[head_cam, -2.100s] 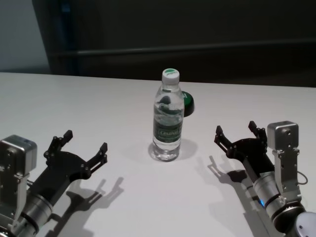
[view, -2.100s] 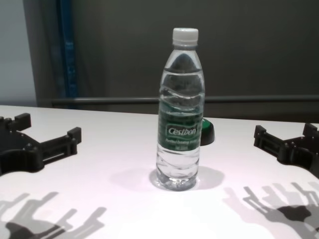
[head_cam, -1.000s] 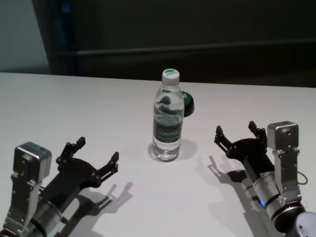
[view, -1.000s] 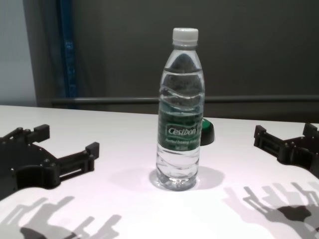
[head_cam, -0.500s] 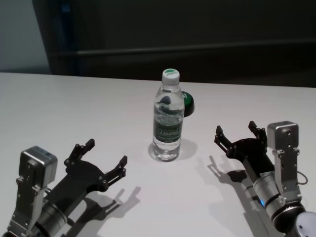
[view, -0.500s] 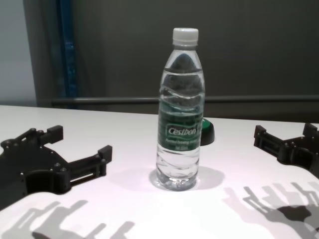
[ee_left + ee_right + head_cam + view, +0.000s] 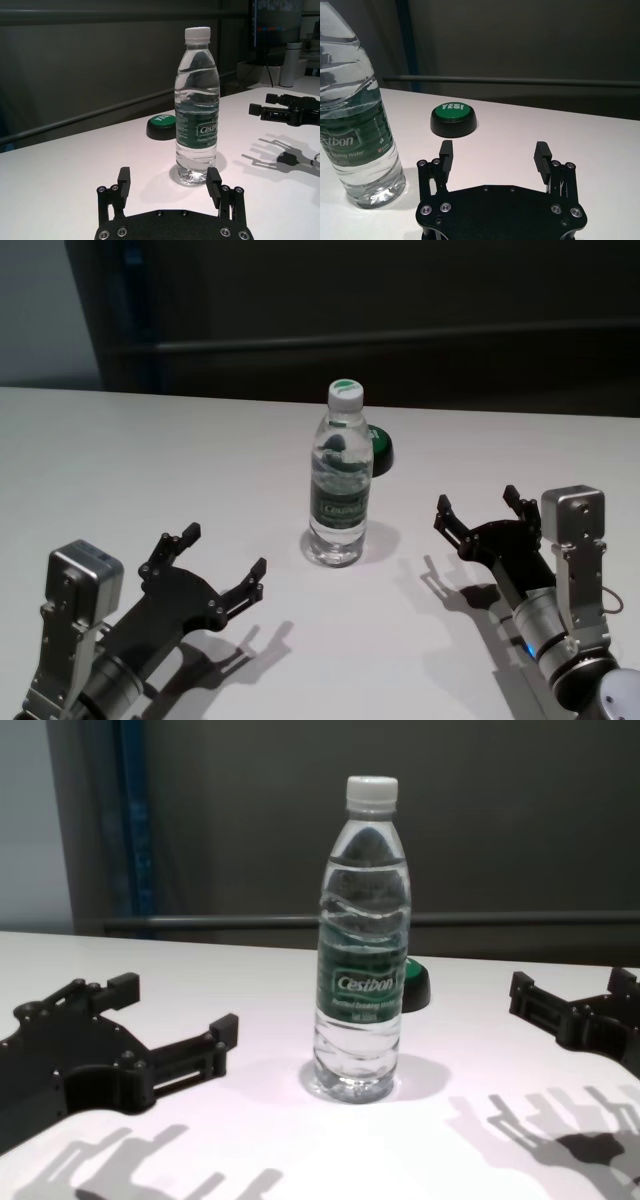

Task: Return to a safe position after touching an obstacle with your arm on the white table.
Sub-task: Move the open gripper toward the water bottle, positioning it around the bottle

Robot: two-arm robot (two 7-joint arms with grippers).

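Observation:
The obstacle, a clear water bottle (image 7: 340,490) with a white cap and a dark green label, stands upright mid-way across the white table (image 7: 150,450). My left gripper (image 7: 224,550) hovers low over the table, open, a short gap to the left of and nearer than the bottle, with nothing between its fingers. In the left wrist view the bottle (image 7: 197,115) rises just beyond the left gripper (image 7: 169,177). My right gripper (image 7: 476,500) rests open to the right of the bottle, apart from it. The right wrist view puts the bottle (image 7: 355,130) off to one side of the right gripper (image 7: 494,148).
A small dark dome with a green "YES!" top (image 7: 381,448) sits just behind the bottle, toward the right. A dark wall with a horizontal rail (image 7: 400,338) runs behind the table's far edge. Bare tabletop lies on the far left.
My left gripper has moved to the right and slightly back, closer to the bottle, still open. The bottle and the right arm have not moved.

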